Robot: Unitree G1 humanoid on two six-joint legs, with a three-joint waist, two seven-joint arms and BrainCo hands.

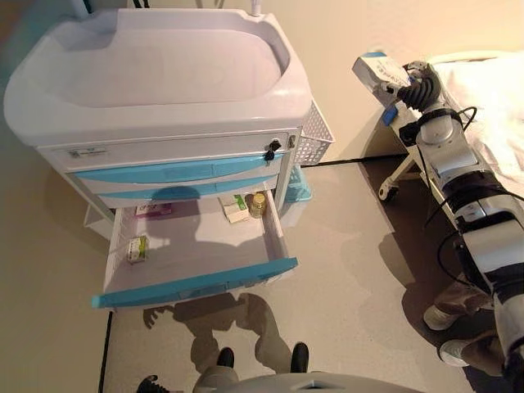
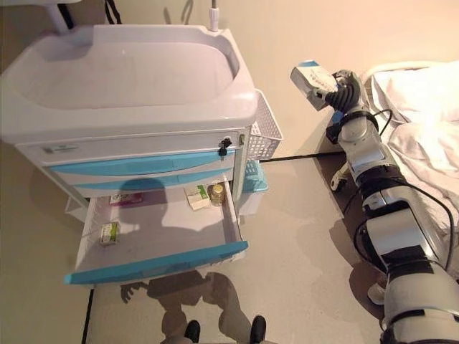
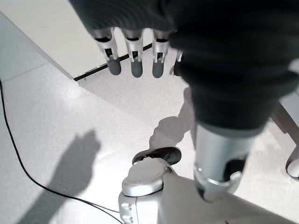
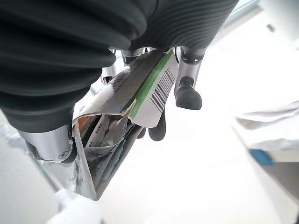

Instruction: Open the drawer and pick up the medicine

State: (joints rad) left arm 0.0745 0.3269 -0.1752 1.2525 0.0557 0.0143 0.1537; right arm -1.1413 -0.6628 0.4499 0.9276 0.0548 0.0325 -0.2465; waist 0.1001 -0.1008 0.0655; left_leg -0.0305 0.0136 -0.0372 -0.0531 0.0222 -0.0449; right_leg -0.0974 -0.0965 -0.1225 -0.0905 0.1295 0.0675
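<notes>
The white cart's bottom drawer (image 1: 196, 287), with a blue front, stands pulled out. Inside it lie a small green-and-white box (image 1: 137, 248), a pink packet (image 1: 153, 210), another box (image 1: 236, 208) and a little bottle (image 1: 258, 205). My right hand (image 1: 417, 87) is raised off to the right of the cart, near the wall, shut on a white medicine box (image 2: 312, 79) with a blue edge. In the right wrist view the medicine box (image 4: 140, 88) shows a green stripe, a barcode and an open end with a folded leaflet, and my fingers (image 4: 187, 96) curl round it. My left hand (image 3: 136, 65) hangs over the floor with straight fingers, holding nothing.
A white wire basket (image 1: 313, 135) hangs on the cart's right side, with a pale blue bin (image 1: 299, 188) below it. A bed with white sheets (image 1: 491, 90) and a castor (image 1: 386, 194) stands at the right, behind my right arm. Grey floor lies between cart and bed.
</notes>
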